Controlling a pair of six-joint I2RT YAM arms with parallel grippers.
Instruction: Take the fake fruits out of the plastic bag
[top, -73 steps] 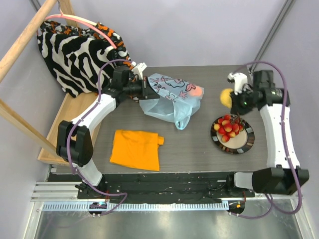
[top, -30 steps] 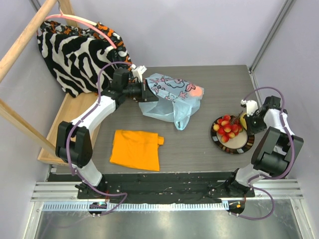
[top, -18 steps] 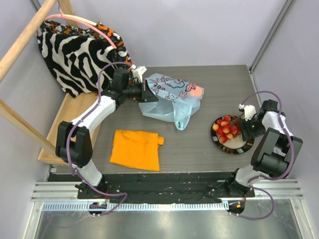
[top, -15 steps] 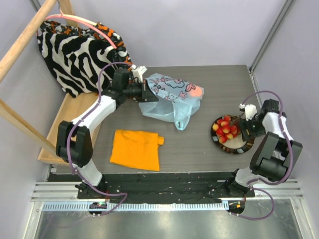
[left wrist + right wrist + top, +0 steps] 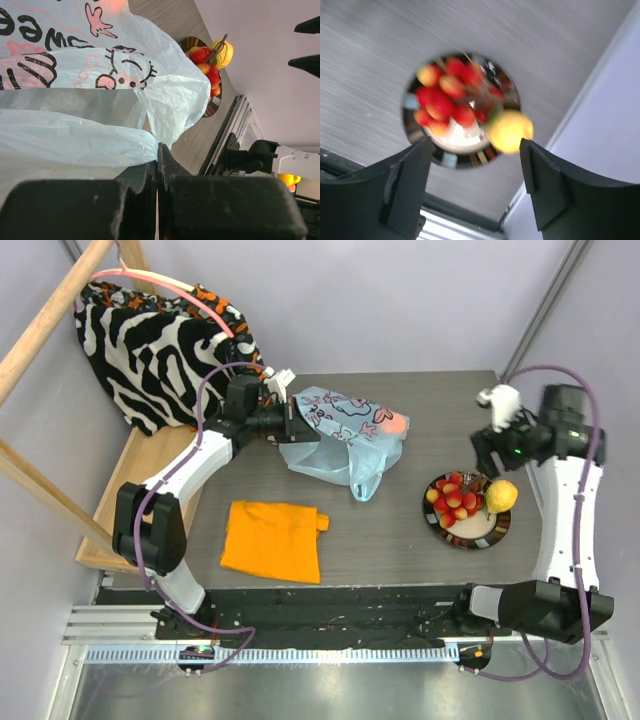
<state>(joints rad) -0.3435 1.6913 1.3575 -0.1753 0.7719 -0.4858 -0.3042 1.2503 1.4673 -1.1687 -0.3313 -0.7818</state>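
Observation:
The pale blue plastic bag (image 5: pixel 340 435) with a pink cartoon print lies on the table's far middle. My left gripper (image 5: pixel 291 424) is shut on its left end, and the film (image 5: pixel 100 100) bunches at the closed jaws. An orange-red fruit (image 5: pixel 397 423) shows through the bag's right end. On the round plate (image 5: pixel 465 544) at the right lie small round red-and-yellow fruits (image 5: pixel 455 498) and a yellow lemon (image 5: pixel 500 496). My right gripper (image 5: pixel 492 450) hangs open and empty above the plate (image 5: pixel 409 129), with the small round fruits and lemon (image 5: pixel 509 131) below its fingers.
An orange folded cloth (image 5: pixel 272 540) lies near the front left of the table. A zebra-striped cloth (image 5: pixel 150 350) hangs over a wooden frame (image 5: pixel 45 335) at the back left. Walls stand close behind and to the right of the plate.
My right gripper opened and let go of the lemon, which now rests on the plate. The arm then rose away from the plate. The left gripper and bag have not moved.

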